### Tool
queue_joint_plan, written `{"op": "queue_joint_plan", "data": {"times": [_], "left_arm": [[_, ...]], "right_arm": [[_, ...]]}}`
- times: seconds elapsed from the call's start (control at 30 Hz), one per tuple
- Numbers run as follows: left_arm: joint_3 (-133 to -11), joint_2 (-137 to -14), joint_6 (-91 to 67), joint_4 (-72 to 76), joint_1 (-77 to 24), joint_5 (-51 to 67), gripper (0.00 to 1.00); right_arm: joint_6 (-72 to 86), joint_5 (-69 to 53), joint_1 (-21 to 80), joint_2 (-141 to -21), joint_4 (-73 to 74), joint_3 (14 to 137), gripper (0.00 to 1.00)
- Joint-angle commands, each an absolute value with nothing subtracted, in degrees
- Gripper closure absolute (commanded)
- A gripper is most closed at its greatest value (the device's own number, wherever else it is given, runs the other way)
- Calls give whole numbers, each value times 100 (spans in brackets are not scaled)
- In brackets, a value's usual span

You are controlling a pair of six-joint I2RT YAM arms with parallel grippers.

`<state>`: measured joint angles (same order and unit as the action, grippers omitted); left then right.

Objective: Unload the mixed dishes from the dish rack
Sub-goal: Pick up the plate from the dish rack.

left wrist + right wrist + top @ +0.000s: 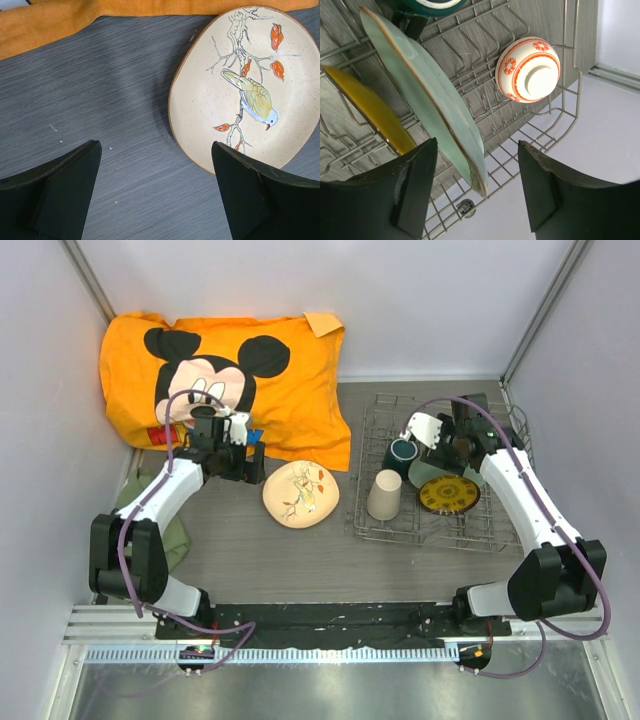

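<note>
**Right pincer** (476,145): fingers apart, straddling the lower rim of the pale-green plate (425,95). There is a gap on both sides and nothing is gripped. The plate stands tilted on edge in the dish rack (570,75).

**Risks (judgement):**
- The rim is thin, glazed and slanted across the jaws. A pinch on the edge alone could let the plate pivot or slip on the lift.
- A yellow dish edge (367,102) sits close outside one finger, which could nudge it or trap it. It is a separate plate.
- Wire tines flank the plate. A pull off the slot line could snag it and drag the rack.
- The small white bowl with red-orange patterns (527,68) lies upside down beyond the other finger, apart from it. A wide swing could knock it.

**Rack contents:** green plate, yellow plate, bowl, beige cup (384,494) and dark teal mug (403,453), the mug past the fingertips.

**Left pincer** (155,147): wide and empty over the table (100,100). The cream floral plate (250,90) lies flat on the table, partly under one finger and out of the rack. An orange cloth (50,20) lies beyond the tips.
</note>
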<state>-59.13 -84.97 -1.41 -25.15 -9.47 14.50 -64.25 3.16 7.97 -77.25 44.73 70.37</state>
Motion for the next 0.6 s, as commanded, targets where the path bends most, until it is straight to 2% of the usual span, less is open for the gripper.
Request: {"op": "queue_joint_plan", "data": {"times": [0.0,0.57], "left_arm": [[-6108,-8306,-44,-2382,-940,1397,3],[-6100,-8376,-35,-2356,-940,1424,3]], "right_arm": [[-6451,193,738,-7892,4113,7040,33],[-6539,105,580,-8148,3964,6908,63]]}}
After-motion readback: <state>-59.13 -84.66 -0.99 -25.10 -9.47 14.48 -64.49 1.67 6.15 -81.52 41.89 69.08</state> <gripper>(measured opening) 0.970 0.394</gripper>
